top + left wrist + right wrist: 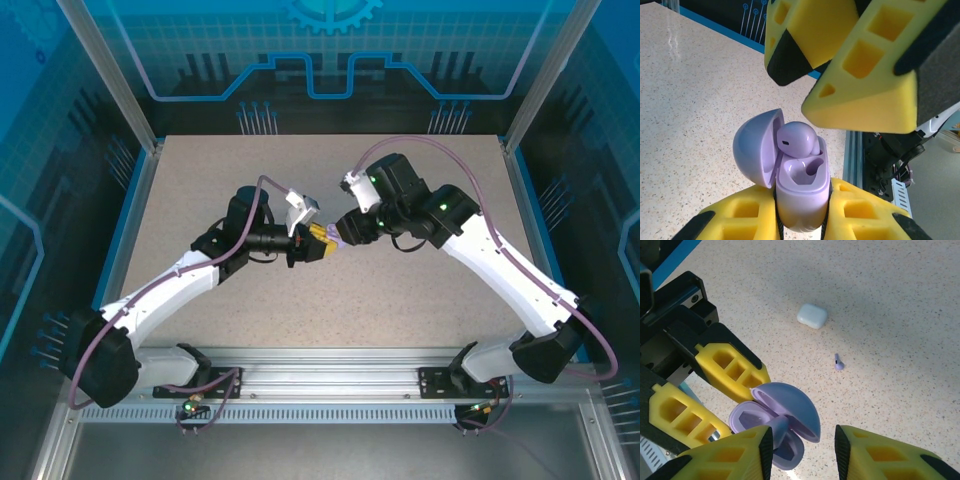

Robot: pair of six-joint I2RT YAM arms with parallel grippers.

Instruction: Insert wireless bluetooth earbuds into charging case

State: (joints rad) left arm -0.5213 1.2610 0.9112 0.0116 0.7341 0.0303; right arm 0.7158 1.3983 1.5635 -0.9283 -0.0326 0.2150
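Half done, by appearance: one earbud (797, 140) sits in the open charging case (802, 195); the other socket is empty. The second earbud (838, 362) lies loose on the worktop (900, 300) near a white box (812, 315). Case clamped in the left gripper (802, 220) above mid-worktop; right gripper (802, 445) close over it, fingers apart; all edges well clear.

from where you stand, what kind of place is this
Probably a lab robot cell: speckled tabletop, aluminium rail at its near edge, blue printed panels around it.
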